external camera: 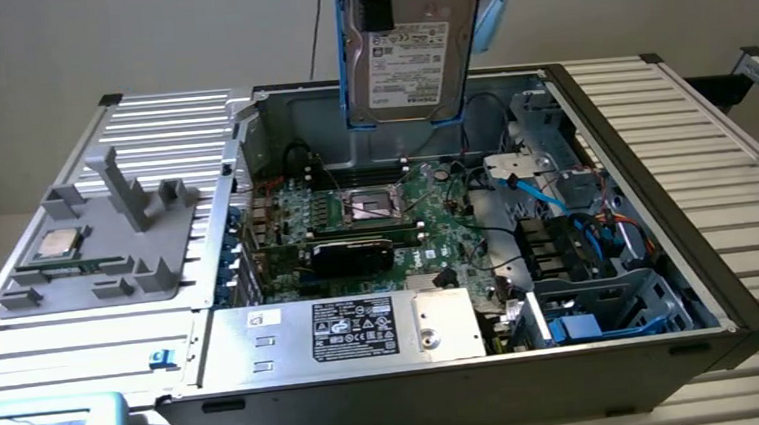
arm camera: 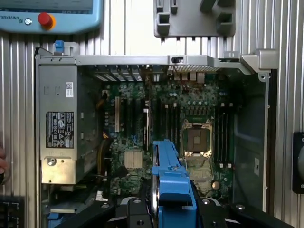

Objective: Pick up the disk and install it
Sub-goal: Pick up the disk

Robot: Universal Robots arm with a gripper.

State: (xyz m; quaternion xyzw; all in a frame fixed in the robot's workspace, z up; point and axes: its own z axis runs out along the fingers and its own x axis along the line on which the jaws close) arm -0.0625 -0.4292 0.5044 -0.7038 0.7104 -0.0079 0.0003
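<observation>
Hanging upright over the open computer case (external camera: 433,409), the disk (external camera: 409,65) is gripped at its upper end by the jaws. Its blue carrier (arm camera: 173,190) is seen edge-on above the motherboard (arm camera: 190,102), beside the CPU socket (arm camera: 196,141). The case is carried by the table (external camera: 694,120).

The disk (external camera: 416,55) is a flat silver-grey hard drive with a white printed label, framed by a bright blue plastic carrier (external camera: 348,84). It is held upright in the air, label turned toward the exterior view, above the open computer case (external camera: 433,409). In the wrist view the carrier (arm camera: 173,187) is seen edge-on.
</observation>
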